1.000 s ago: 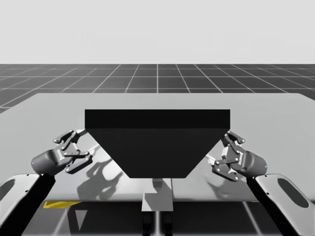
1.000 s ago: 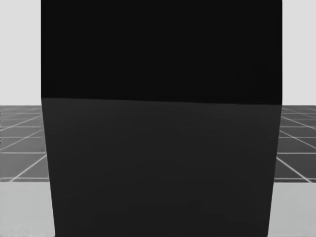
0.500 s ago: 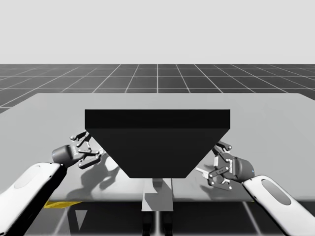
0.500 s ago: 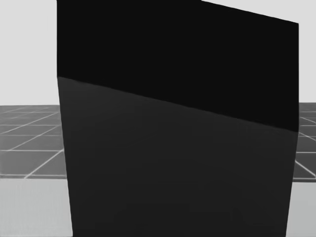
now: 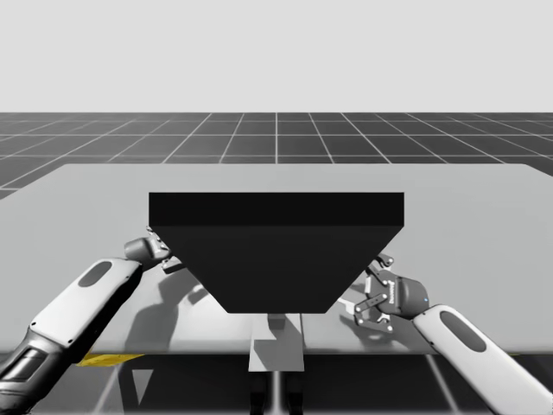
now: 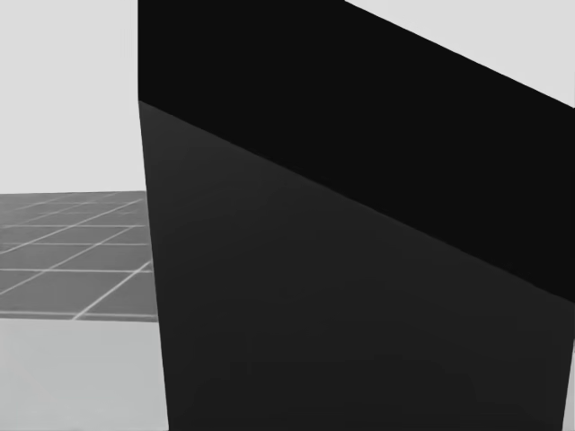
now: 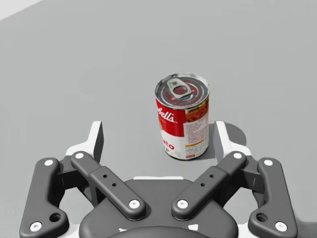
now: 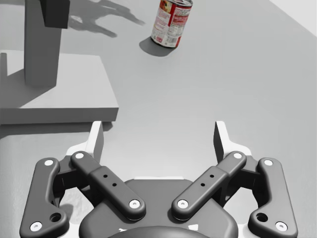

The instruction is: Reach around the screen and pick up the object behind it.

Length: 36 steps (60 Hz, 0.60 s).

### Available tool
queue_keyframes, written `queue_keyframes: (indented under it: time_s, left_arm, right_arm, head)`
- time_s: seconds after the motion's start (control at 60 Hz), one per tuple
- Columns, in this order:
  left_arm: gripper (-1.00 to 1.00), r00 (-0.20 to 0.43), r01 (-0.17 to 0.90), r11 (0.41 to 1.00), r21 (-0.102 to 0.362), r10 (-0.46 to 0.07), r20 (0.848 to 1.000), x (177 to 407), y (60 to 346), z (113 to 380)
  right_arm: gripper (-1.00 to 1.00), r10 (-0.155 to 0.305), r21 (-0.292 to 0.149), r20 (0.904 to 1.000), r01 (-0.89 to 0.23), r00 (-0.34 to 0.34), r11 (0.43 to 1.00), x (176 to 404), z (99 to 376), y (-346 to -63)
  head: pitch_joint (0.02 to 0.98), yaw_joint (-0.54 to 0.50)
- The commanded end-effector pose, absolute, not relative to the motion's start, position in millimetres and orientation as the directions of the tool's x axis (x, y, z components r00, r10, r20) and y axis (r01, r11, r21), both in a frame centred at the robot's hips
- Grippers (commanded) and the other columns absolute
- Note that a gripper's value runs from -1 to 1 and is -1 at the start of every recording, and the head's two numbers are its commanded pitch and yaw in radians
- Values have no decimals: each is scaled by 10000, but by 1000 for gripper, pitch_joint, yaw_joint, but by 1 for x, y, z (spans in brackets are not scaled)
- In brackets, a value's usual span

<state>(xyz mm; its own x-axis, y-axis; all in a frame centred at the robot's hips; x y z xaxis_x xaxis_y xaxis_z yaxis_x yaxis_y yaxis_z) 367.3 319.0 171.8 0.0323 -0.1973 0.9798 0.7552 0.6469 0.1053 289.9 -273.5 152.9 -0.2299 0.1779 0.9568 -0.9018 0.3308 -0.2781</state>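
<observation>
**Student:** In panel (a), the left wrist view, where is the object of the task?

**Instructor:** A red-and-white cylindrical can (image 7: 182, 116) stands upright on the grey table (image 7: 74, 59), with its pull-tab lid facing up. It is just ahead of the left gripper (image 7: 158, 141), at about the gripper's 1 o'clock. The can's lower body falls between the two fingers, nearer the one at 3 o'clock. The jaws are released and spread wide, and neither finger is seen pressing on the can.

**Student:** What does panel (b), the right wrist view, show?

**Instructor:** The right gripper (image 8: 158, 136) also has its jaws released, with bare table between the fingers. The same can stands well ahead, at roughly the gripper's 12 o'clock. At the gripper's 10 to 11 o'clock rises the stand's post (image 8: 42, 49), set on a flat base plate (image 8: 54, 89). The near edge of that plate lies just ahead of the finger at 9 o'clock.

**Student:** How do the arms lie in panel (c), the high view?

**Instructor:** A dark screen (image 5: 276, 251) stands mid-table with its broad face toward the robot. The left arm comes in from 7 o'clock, and its gripper is at the screen's 9 o'clock edge, partly hidden behind it. The right arm comes in from 5 o'clock, and its gripper is near the screen's 4 o'clock corner, with one fingertip hidden behind the screen's edge.

**Student:** And panel (d), the head view?

**Instructor:** The dark face of the screen appears tilted. A strip of table and the gridded floor (image 6: 72, 260) are visible at 9 o'clock.
</observation>
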Motion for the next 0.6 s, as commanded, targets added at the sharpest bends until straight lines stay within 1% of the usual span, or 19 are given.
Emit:
queue_keyframes:
  time_s: [0.017,0.167,0.267,0.417,0.6]
  left_arm:
    - [-1000,447,7676,6343,915,-1955,9797,385,305,165]
    - [-1000,525,7922,6039,874,-2101,9763,396,285,157]
    - [-1000,571,7978,5966,875,-2192,9740,403,278,153]
    - [-1000,806,8086,5846,667,-2223,9716,417,265,144]
    - [-1000,1154,8094,5860,381,-2224,9681,424,257,129]
  right_arm:
    - [-1000,294,-2918,9539,-9005,-2986,3224,288,160,-268]
    - [-1000,310,-3011,9511,-8993,-3075,3171,286,160,-267]
    - [-1000,330,-3057,9497,-8991,-3114,3133,285,159,-267]
    - [-1000,380,-3137,9474,-8989,-3178,3060,283,158,-264]
    - [-1000,406,-3219,9448,-8973,-3252,3021,282,158,-262]
  head:
    - [212,100]
    - [214,98]
    - [216,95]
    - [222,89]
    - [230,82]
